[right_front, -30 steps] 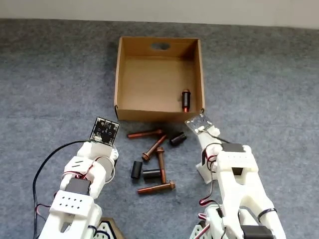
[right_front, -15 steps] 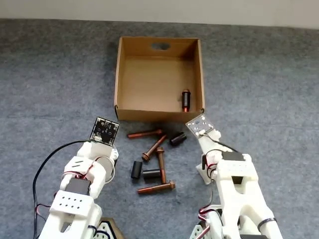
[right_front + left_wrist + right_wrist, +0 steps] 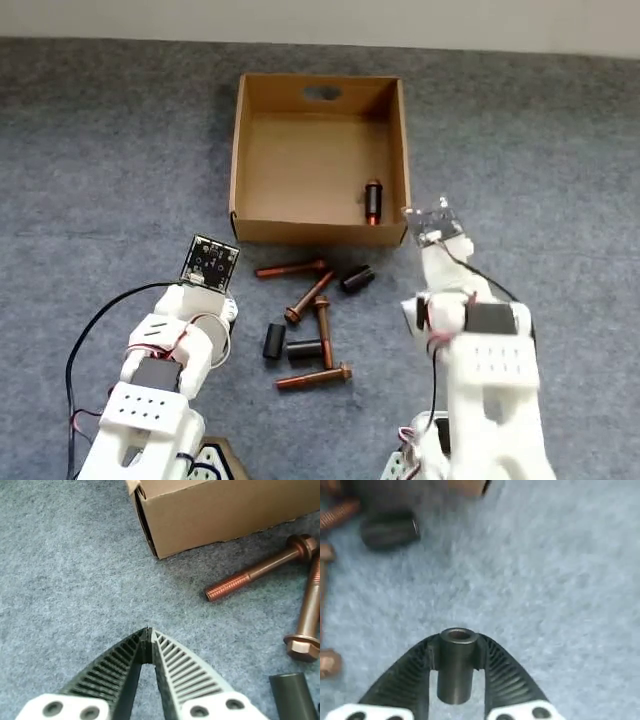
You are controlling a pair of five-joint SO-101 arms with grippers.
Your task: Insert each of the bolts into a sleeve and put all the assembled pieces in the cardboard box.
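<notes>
We judge it barely started: one assembled piece (image 3: 372, 202) in the cardboard box (image 3: 320, 232), near right corner. Four bolts (image 3: 313, 377) and three sleeves (image 3: 357, 278) lie loose on the carpet (image 3: 550, 150) near of it. The right gripper (image 3: 455, 647) clamps a fourth sleeve (image 3: 454, 672); the left gripper (image 3: 147, 635) is pressed together, empty.

High view looked steeply down over the worktop (image 3: 100, 150). Wrist views sat low and close, aimed past left pincer (image 3: 148, 632) and right pincer (image 3: 456, 640). Left wrist and high view shared the box (image 3: 215, 515) corner and bolts (image 3: 260, 575).

Soft even light, right wrist view blurred
</notes>
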